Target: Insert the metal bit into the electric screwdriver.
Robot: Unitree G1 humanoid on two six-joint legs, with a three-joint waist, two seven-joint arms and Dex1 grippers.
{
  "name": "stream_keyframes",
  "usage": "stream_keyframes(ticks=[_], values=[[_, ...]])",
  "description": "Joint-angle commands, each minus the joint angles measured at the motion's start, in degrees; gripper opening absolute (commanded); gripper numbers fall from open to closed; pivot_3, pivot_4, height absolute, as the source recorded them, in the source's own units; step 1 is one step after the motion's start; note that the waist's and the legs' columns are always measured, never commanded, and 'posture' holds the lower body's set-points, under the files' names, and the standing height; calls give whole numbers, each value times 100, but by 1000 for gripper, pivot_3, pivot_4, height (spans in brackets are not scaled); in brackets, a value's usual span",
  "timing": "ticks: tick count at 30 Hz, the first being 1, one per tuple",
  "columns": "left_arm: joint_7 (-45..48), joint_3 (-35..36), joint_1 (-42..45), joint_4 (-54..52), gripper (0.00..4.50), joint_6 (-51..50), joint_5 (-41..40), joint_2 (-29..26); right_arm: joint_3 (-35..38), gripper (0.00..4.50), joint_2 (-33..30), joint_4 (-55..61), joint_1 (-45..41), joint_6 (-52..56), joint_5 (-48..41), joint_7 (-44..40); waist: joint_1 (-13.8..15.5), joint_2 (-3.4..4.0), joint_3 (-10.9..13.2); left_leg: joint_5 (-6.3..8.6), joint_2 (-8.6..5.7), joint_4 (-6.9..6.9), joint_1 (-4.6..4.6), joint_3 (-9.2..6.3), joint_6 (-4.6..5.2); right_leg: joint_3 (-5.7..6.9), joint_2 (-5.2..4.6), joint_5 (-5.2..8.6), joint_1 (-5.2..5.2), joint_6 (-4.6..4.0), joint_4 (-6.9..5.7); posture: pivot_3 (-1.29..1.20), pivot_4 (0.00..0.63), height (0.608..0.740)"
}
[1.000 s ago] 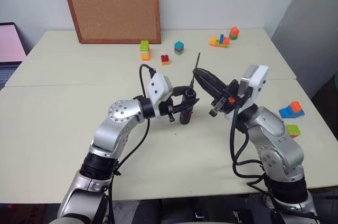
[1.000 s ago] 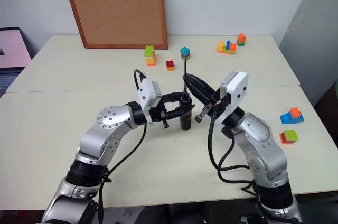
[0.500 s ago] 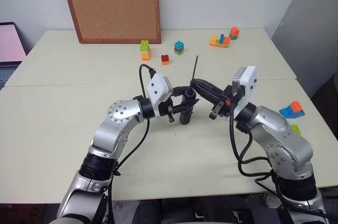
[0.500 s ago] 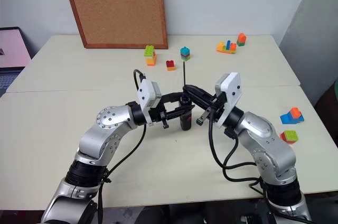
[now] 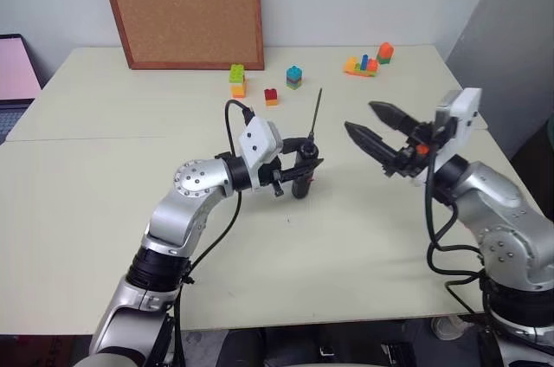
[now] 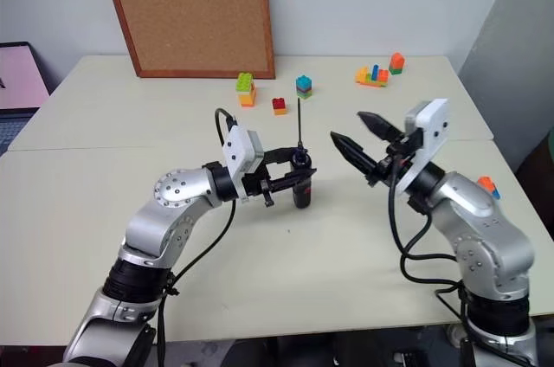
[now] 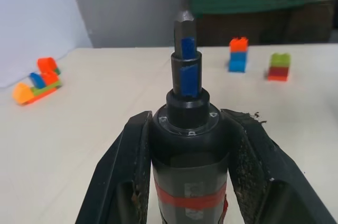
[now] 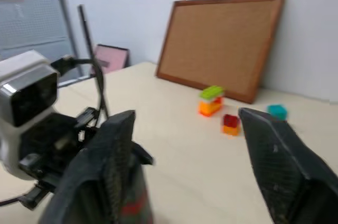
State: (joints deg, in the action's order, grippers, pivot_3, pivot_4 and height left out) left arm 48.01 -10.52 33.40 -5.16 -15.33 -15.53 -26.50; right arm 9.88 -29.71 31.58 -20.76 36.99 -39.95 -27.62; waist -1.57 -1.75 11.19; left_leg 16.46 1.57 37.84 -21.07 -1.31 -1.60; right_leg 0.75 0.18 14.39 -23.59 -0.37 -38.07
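Above screwdriver (image 5: 302,182), metal bit (image 5: 316,111) upright

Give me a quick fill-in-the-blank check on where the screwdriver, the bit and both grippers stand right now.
1. The left gripper is shut on the ____.
2. The metal bit sticks up out of the screwdriver's ____.
3. The right gripper's fingers stand ____ and hold nothing.
4. The right gripper is ____ from the bit, not touching it.

Missing words: screwdriver; tip; open; apart
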Motion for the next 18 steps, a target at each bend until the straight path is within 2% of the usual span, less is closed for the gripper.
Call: stream_keyframes(ticks=[1,2,5,7,10,14,18], values=[[-55,128,678,592,1641,514,676,-402,308,3490,-430,289,62,-112,89,-175,-8,1,1,0,3,0,-3,2,0,-3,8,-1,-3,0,1,0,150,740],[10,58,858,802,1640,578,824,-507,329,3490,-564,300,88,-189,177,-231,-8,1,1,0,3,-4,-3,3,0,-5,22,0,-4,0,5,0,150,740],[498,-738,1823,2072,1640,1668,2119,-1141,485,3490,-1593,440,309,-342,578,-891,24,2,2,0,3,-1,-43,3,1,-3,26,3,-35,-1,14,0,150,740],[876,-1251,2215,2713,1640,2175,2606,-1237,570,3490,-2099,549,431,-260,549,-1229,69,2,2,0,-2,9,-97,9,0,-5,25,1,-79,-1,16,0,150,740],[1378,-2066,2587,3627,1640,3100,3314,-1037,669,3490,-2709,838,599,190,59,-1723,144,8,0,0,-7,8,-100,22,0,-7,19,0,-77,-2,24,0,150,740],[1525,-2351,2777,4455,1638,3717,3581,-548,559,3490,-3041,1022,660,418,-140,-1924,182,7,1,15,-4,13,-113,36,26,-8,15,-3,-71,-11,48,0,150,740],[1500,-2603,2861,5208,1638,4099,3963,-95,349,3490,-3040,1144,683,516,-107,-1837,180,6,-1,19,-7,18,-117,45,33,-11,-1,-3,-70,-9,53,0,150,740]])
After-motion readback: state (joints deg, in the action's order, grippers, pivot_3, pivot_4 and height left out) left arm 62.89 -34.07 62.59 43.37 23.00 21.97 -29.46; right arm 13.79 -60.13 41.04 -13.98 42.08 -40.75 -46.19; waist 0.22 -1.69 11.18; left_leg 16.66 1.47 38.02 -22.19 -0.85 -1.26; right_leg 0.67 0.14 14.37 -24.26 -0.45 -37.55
